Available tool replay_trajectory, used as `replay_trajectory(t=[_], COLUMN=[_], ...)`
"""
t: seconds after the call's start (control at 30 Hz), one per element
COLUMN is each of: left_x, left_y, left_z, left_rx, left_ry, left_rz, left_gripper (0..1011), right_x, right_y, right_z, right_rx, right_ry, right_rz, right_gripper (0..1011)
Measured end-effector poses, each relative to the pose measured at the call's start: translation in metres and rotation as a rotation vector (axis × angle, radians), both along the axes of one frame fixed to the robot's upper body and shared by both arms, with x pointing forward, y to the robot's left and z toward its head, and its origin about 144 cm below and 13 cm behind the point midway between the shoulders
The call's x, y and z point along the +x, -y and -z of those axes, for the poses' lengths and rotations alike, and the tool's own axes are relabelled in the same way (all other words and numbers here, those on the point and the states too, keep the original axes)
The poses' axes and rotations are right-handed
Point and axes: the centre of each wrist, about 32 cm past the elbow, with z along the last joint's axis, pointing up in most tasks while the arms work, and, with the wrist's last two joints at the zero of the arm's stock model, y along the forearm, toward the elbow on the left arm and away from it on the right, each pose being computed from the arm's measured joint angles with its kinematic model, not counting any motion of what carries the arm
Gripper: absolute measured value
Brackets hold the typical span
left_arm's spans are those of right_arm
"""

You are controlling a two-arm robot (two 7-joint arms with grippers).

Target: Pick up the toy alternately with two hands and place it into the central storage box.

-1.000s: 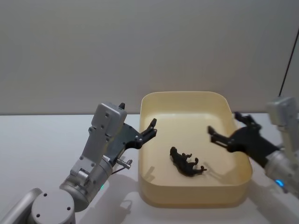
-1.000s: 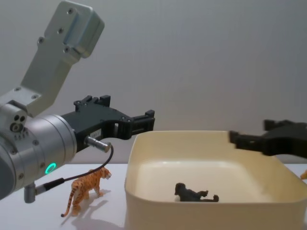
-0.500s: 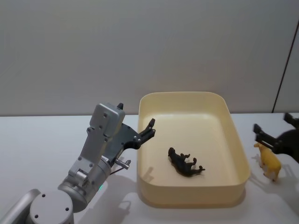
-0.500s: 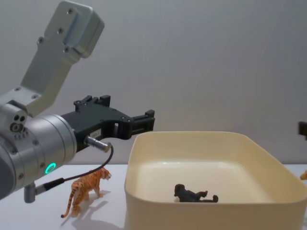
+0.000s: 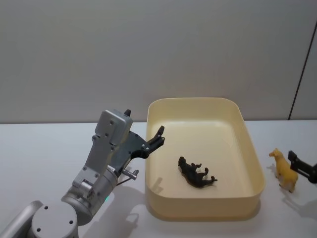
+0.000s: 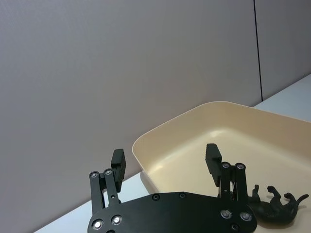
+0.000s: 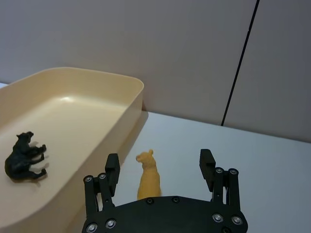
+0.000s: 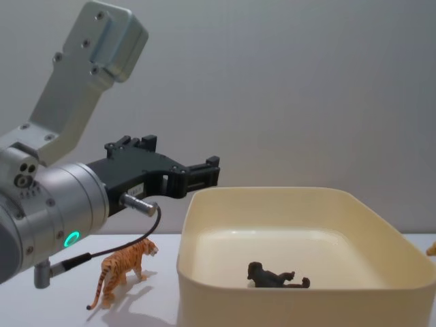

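Note:
The cream central storage box [image 5: 198, 100] sits mid-table, and a black toy animal [image 5: 197, 173] lies on its side on the box floor. My left gripper [image 5: 159, 137] hovers open and empty at the box's left rim [image 8: 204, 194], with its silver wrist and green ring light behind it. Below that arm an orange tiger toy [image 8: 122, 266] stands on the table. A yellow toy animal [image 5: 285, 171] stands right of the box. My right gripper [image 7: 159, 164] is open just to the right of it, with the yellow toy [image 7: 148, 177] between its spread fingers but apart from them.
The white table runs out to the left of the box and to the right past the yellow toy. A grey wall stands close behind the box, with a dark vertical seam [image 7: 240, 58] at the right.
My right gripper has pulled back from above the box to the right and now sits low by the yellow toy. The left arm and the black toy have not moved.

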Motion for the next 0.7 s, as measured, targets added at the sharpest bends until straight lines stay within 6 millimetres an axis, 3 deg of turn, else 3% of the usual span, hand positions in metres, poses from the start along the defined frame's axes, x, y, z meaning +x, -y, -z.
replay_trajectory(t=[0.33, 0.7], left_x=[0.0, 0.0], left_y=[0.0, 0.0], left_z=[0.0, 0.0], left_rx=[0.0, 0.0], left_ry=[0.0, 0.0], left_rz=[0.0, 0.0], left_gripper=[1001, 1001], right_x=[-0.005, 0.006], right_y=[0.006, 0.0], right_z=[0.014, 0.029], right_rx=[-0.015, -0.035], right_ry=[-0.071, -0.115], right_rz=[0.009, -0.013], right_gripper=[1001, 1001])
